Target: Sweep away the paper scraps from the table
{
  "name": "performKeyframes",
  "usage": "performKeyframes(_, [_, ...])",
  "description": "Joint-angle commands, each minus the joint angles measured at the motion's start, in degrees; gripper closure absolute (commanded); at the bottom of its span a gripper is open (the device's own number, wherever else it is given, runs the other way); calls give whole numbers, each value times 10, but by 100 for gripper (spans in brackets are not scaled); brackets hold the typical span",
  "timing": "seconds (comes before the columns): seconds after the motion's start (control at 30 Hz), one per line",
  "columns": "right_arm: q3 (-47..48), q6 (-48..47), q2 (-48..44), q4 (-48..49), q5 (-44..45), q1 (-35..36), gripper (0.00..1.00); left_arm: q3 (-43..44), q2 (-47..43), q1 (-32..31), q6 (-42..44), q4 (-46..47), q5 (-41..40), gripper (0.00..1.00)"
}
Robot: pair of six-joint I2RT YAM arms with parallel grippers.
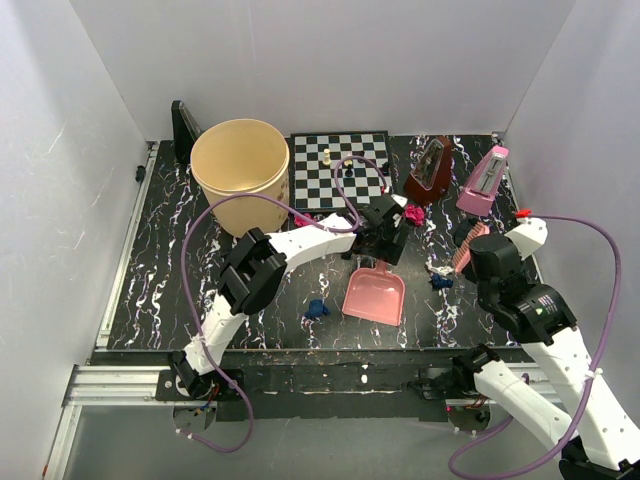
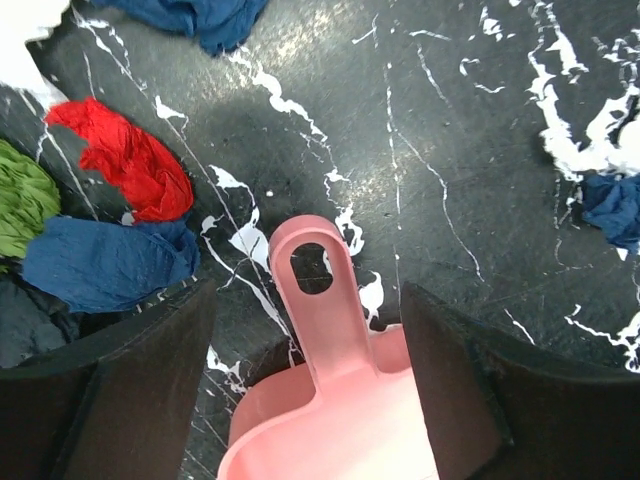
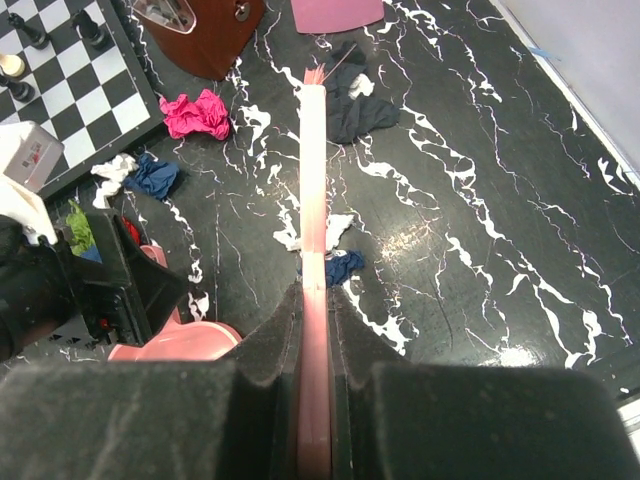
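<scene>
While the left gripper (image 2: 308, 305) stands released astride the pink dustpan (image 2: 345, 425) handle, red and blue paper scraps (image 2: 125, 165) lie on the table (image 2: 480, 150) just outside one finger. The right gripper (image 3: 314, 300) clenches a pink brush (image 3: 313, 170), with a blue scrap (image 3: 345, 268) just beside it.

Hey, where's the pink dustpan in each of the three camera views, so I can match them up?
Top external: the pink dustpan lies near the table's centre, handle pointing away from the arm bases.
Left wrist: bottom centre, handle pointing up.
Right wrist: lower left, partly hidden.
Shared landmark: the left gripper, open astride the handle.
</scene>
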Motion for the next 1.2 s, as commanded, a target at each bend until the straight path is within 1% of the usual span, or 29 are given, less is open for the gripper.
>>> performKeyframes(0.0, [-7,-7,0,38,6,-2,99,21,-5,-5,-41,-14,-21,34])
performKeyframes(0.07, [-8,-8,1,41,2,-1,99,21,-3,-5,-43,-10,-22,53])
performKeyframes(0.13, [-9,-8,1,42,1,-1,99,24,-9,-5,-39,-11,-30,68])
performKeyframes(0.17, [-8,-9,2,42,-1,-1,99,22,-18,-4,-37,-11,-32,73])
performKeyframes(0.2, [-8,-10,1,42,-1,-2,99,20,-28,-4,-37,-11,-35,76])
performKeyframes(0.37, [-14,-11,1,50,-11,-1,99,-13,-113,5,-43,-16,-43,80])
performKeyframes(0.43, [-19,-12,2,60,-21,-2,99,-45,-152,13,-53,-15,-41,80])
performKeyframes(0.53, [-25,-22,2,80,-40,-1,99,-104,-224,28,-76,-13,-66,80])
performKeyframes(0.63, [-28,-29,4,90,-56,-1,99,-169,-294,53,-127,-5,-97,80])
performKeyframes(0.67, [-28,-33,4,95,-61,-2,99,-191,-317,64,-156,-6,-109,81])
performKeyframes(0.7, [-28,-35,4,98,-65,-1,99,-210,-337,76,-186,-10,-117,85])
performKeyframes(0.73, [-29,-35,5,100,-69,-1,99,-227,-354,85,-218,-10,-127,92])
performKeyframes(0.8, [-31,-38,4,107,-76,-1,99,-260,-385,88,-287,-11,-183,97])
performKeyframes(0.9, [-32,-41,0,112,-81,-1,99,-311,-424,87,-445,-31,-231,100])
performKeyframes(0.97, [-34,-41,-3,114,-85,-1,99,-320,-432,81,-594,-118,-271,100])
performKeyframes(1.0, [-35,-41,-4,115,-88,-1,99,-305,-420,76,-680,-190,-288,100])
performKeyframes(1.07, [-34,-41,-10,112,-93,0,99,-258,-382,59,-790,-320,-330,100])
performKeyframes(1.1, [-33,-41,-13,111,-94,-1,99,-224,-357,52,-864,-406,-348,100])
performKeyframes(1.13, [-34,-41,-16,110,-95,-1,99,-193,-330,46,-924,-481,-354,100])
performKeyframes(1.17, [-34,-42,-19,109,-96,0,99,-174,-312,43,-978,-531,-355,100])
